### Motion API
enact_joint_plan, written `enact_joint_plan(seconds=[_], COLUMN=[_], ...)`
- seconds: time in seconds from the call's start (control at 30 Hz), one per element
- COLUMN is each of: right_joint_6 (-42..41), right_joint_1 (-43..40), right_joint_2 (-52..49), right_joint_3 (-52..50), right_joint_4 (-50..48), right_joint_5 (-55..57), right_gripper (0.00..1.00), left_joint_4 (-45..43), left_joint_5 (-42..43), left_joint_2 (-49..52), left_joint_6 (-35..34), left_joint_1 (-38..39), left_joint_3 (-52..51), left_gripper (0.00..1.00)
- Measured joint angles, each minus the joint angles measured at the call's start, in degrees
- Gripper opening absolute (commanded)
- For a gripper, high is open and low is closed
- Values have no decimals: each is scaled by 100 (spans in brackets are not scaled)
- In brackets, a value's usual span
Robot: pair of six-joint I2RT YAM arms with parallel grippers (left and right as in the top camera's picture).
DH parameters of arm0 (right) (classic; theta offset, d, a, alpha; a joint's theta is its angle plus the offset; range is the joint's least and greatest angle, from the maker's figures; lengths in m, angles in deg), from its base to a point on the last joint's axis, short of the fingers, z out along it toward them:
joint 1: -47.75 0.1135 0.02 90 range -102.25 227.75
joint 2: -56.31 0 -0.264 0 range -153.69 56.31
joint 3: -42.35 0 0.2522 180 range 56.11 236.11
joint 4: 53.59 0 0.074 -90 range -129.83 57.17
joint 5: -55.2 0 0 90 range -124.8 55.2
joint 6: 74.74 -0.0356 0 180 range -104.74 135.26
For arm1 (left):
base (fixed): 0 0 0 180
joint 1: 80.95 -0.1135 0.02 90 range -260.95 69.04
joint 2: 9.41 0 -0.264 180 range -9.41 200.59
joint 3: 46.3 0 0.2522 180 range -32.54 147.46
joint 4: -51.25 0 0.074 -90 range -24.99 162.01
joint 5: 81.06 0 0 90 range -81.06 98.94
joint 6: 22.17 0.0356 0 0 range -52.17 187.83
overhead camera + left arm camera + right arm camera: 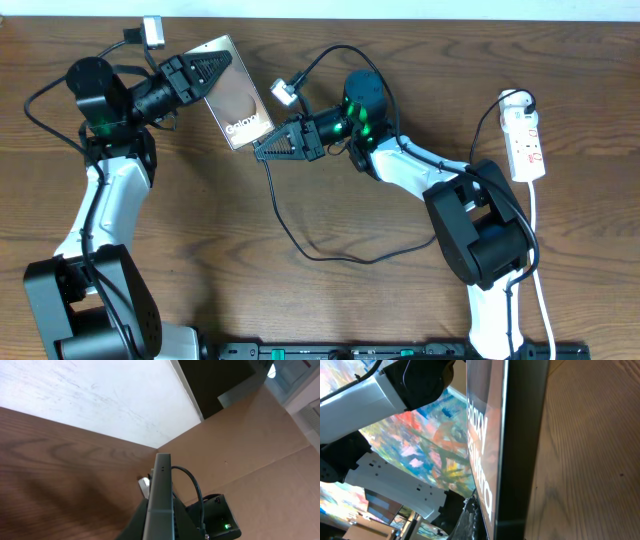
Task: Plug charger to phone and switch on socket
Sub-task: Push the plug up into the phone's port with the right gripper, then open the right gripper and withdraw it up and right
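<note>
Left gripper [210, 78] pinched the phone [240, 105].
Right gripper [263, 148] sat at the phone's lower end; couldn't tell its jaw spread.

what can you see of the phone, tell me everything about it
The phone is a flat brown-bronze slab with white Galaxy lettering on its glossy face and a thin grey edge. It sits slanted over the far middle of the wooden table, held up in the air. Its upper end is pinched in the left tool. The right tool is just off its lower end; contact is unclear.
</note>
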Motion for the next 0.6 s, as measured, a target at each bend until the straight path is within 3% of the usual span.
enact_joint_plan(seconds=[0.07, 0.13, 0.17, 0.23, 0.6], right_joint_6=[0, -2, -42, -37, -15], right_joint_1=[0, 0, 0, -2, -17], right_joint_2=[0, 0, 0, 0, 2], right_joint_3=[0, -2, -2, 13, 87], right_joint_4=[0, 0, 0, -52, -109], right_joint_5=[7, 26, 68, 341, 765], right_gripper=[1, 37, 68, 99, 99], left_joint_4=[0, 0, -2, 28, 116], left_joint_5=[-9, -20, -31, 35, 673], left_joint_2=[0, 0, 0, 0, 7], left_joint_6=[0, 0, 20, 63, 168], left_joint_1=[0, -2, -7, -33, -155], left_joint_3=[0, 0, 0, -2, -7], left_gripper=[7, 7, 7, 8, 7])
